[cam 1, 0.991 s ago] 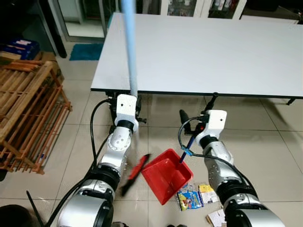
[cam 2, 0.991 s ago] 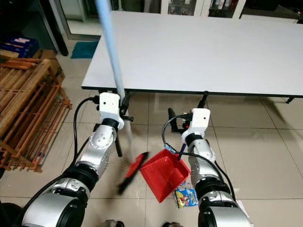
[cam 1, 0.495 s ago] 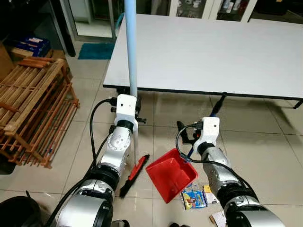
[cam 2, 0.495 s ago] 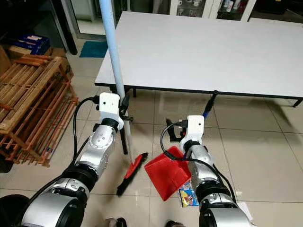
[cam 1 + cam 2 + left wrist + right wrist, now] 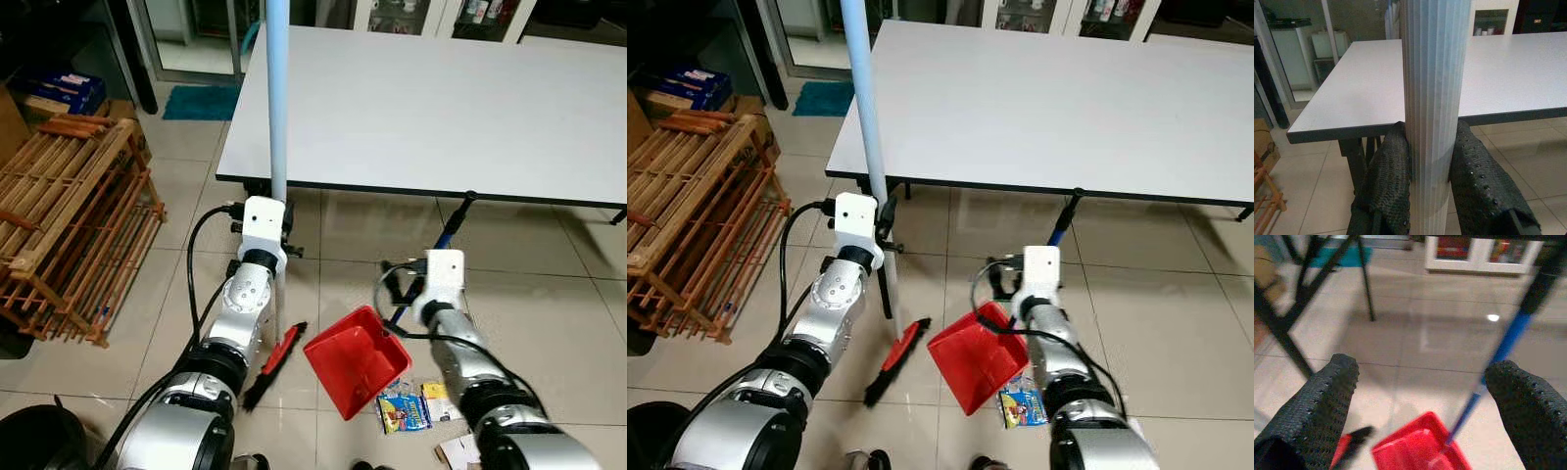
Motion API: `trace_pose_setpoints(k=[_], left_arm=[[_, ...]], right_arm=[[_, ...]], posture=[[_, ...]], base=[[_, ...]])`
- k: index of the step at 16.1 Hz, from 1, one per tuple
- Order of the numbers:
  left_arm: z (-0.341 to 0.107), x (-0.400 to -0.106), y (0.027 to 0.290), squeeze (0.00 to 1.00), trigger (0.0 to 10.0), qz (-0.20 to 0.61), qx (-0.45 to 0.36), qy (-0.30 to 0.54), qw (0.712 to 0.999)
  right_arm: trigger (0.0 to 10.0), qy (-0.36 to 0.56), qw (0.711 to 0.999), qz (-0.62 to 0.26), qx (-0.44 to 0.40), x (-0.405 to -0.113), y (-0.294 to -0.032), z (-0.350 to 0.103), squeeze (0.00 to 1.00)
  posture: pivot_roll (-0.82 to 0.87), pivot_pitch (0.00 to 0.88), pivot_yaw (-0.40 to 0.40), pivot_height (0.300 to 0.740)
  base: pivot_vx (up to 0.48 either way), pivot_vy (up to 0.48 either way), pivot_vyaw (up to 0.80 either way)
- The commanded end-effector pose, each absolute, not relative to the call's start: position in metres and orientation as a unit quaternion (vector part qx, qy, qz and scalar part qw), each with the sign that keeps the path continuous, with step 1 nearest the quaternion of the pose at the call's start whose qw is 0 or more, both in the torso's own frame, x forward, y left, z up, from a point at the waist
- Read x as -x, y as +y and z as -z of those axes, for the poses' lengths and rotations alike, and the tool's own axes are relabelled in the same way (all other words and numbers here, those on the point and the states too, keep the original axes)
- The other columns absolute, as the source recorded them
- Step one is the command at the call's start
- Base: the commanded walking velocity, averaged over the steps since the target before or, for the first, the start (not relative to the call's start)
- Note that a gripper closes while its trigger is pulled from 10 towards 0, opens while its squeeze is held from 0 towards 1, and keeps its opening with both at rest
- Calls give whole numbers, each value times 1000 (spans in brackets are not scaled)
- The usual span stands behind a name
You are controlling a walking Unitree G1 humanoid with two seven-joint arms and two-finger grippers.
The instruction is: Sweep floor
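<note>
gripping broom handle point(image 5: 1435, 112), dustpan point(image 5: 355, 358) released

Bare tiles ahead — white table point(image 5: 441, 108) overhead, wooden rack point(image 5: 69, 225) left.

My left end effector point(image 5: 1431, 186) is clamped around the broom pole point(image 5: 276, 98), whose brush head point(image 5: 273, 366) rests on the floor just left of the dustpan point(image 5: 355, 358). My right end effector point(image 5: 1422, 401) hangs spread above the dustpan, its handle point(image 5: 443, 245) slanting up toward the worktop point(image 5: 441, 103) ahead. Wrappers point(image 5: 402, 409) lie right of the dustpan; a wooden rack point(image 5: 69, 225) stands far left.
</note>
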State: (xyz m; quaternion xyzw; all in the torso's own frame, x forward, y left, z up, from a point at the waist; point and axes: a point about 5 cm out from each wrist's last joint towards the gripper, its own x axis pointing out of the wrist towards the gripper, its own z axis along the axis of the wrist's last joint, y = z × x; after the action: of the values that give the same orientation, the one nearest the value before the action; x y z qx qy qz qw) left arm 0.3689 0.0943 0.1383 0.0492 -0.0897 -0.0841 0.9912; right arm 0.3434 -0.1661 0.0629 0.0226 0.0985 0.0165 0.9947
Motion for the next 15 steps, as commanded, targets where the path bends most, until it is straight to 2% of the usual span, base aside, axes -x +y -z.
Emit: trace_pose_setpoints(k=[1,3,11,15], left_arm=[[-143,-369,89,0,10000,97,-53,-101,989],[-143,-369,89,0,10000,98,-55,-101,988],[-143,-369,91,0,10000,94,-57,-99,989],[-142,-369,92,0,10000,90,-57,-98,989]], right_arm=[[10000,117,993,14,-26,-341,-179,-58,0],[10000,124,992,24,-20,-339,-188,-56,0],[10000,118,992,34,-25,-341,-191,-59,0],[10000,114,992,35,-28,-340,-191,-59,0]], posture=[[52,135,-27,740],[53,130,-29,740],[57,144,-32,740],[57,156,-31,740]], base=[[0,0,0],[0,0,0],[0,0,0],[271,0,0]])
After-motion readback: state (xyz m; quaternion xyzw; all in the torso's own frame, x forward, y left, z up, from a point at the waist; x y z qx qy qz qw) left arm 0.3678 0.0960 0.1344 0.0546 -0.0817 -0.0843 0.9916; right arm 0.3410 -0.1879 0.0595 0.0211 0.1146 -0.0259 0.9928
